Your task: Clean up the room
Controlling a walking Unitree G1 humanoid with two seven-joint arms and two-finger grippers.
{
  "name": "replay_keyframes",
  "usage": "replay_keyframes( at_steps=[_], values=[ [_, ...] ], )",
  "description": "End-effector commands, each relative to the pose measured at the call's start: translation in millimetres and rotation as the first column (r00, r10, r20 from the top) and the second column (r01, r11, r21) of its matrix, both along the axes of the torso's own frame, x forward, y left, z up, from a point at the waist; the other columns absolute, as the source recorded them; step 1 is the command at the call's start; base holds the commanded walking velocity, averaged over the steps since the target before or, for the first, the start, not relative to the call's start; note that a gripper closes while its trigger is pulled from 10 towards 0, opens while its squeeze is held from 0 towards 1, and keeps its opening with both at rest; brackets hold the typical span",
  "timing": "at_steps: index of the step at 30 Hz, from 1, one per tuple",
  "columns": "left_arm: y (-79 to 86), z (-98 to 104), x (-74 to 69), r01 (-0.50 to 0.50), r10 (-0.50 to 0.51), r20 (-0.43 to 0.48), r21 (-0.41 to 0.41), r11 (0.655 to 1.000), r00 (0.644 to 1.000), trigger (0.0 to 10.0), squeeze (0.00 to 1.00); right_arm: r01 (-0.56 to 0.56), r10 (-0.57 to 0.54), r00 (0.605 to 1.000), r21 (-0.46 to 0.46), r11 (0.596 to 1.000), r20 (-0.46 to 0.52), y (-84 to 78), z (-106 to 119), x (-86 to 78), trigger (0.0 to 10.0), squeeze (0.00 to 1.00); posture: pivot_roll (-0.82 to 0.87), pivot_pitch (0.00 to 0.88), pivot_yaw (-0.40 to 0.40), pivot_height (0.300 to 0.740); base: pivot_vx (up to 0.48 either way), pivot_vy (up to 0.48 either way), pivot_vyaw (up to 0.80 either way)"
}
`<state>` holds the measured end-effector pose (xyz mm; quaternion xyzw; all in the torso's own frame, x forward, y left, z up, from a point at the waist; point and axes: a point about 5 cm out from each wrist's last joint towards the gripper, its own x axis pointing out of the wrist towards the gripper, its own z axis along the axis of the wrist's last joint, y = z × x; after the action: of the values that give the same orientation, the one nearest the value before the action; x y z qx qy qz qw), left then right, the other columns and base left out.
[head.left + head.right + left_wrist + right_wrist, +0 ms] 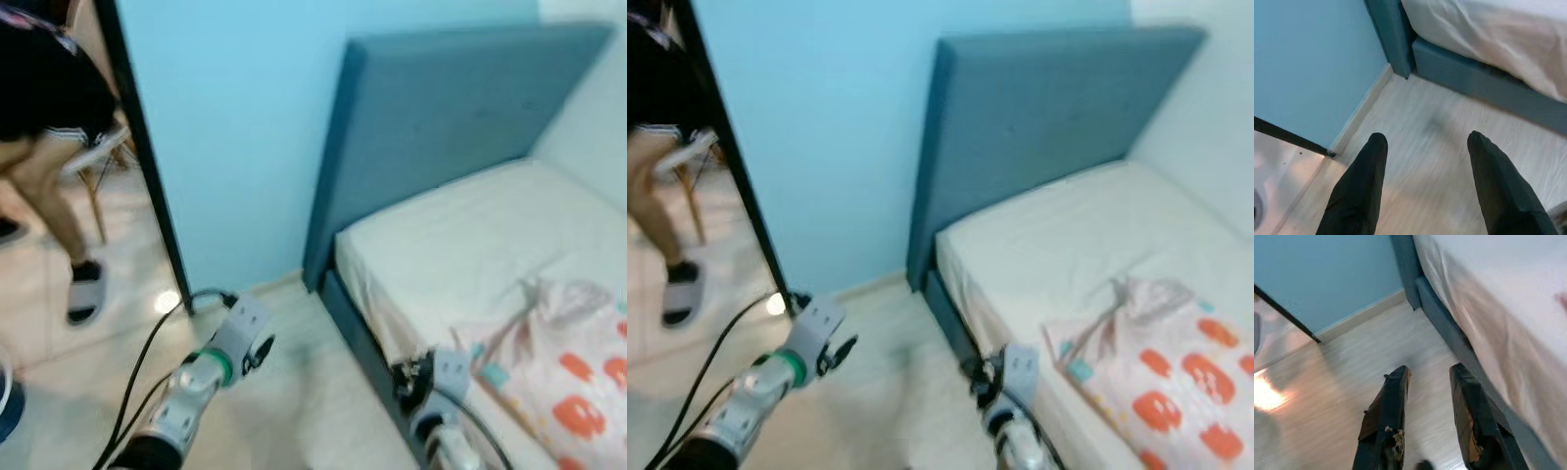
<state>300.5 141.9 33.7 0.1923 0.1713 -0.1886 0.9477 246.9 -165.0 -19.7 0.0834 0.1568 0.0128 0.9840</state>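
A bed point(460, 235) with a white sheet and a blue-grey headboard point(460, 117) stands at the right. On it lies a crumpled cloth point(568, 372) with orange and teal prints. My left gripper point(1425, 147) hangs open over the pale wood floor point(1449, 147), nothing between its fingers. Beside the bed's blue frame point(1449, 323), my right gripper point(1430, 377) is open and empty too. Both arms, left point(211, 377) and right point(436, 392), are low in the eye views.
A light blue wall point(235, 127) ends at a black door frame point(147, 166). Beyond it a person point(49, 127) in dark shorts and slippers sits on a chair with wooden legs, over a tiled floor. A black cable point(147, 352) trails from my left arm.
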Motion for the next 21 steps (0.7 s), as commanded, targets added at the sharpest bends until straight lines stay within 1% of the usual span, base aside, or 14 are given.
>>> replay_keyframes(
  at_steps=[1,21],
  values=[
    [-4.8,-6.1,-3.8,0.01,-0.01,-0.027,-0.006,1.0,1.0,10.0,0.0,0.023,-0.023,0.999,-0.006,1.0,-0.029,-6.6,-6.0,-7.3,10.0,0.0,0.04,0.059,0.014,0.74,0.0,0.0,-0.8],
    [-4.3,-6.3,-3.9,0.007,-0.008,-0.028,-0.014,1.0,1.0,10.0,0.0,0.027,-0.027,0.999,-0.003,1.0,-0.029,-5.8,-7.1,-8.6,10.0,0.0,0.04,0.065,0.016,0.74,0.0,0.0,-0.8]
  ],
)
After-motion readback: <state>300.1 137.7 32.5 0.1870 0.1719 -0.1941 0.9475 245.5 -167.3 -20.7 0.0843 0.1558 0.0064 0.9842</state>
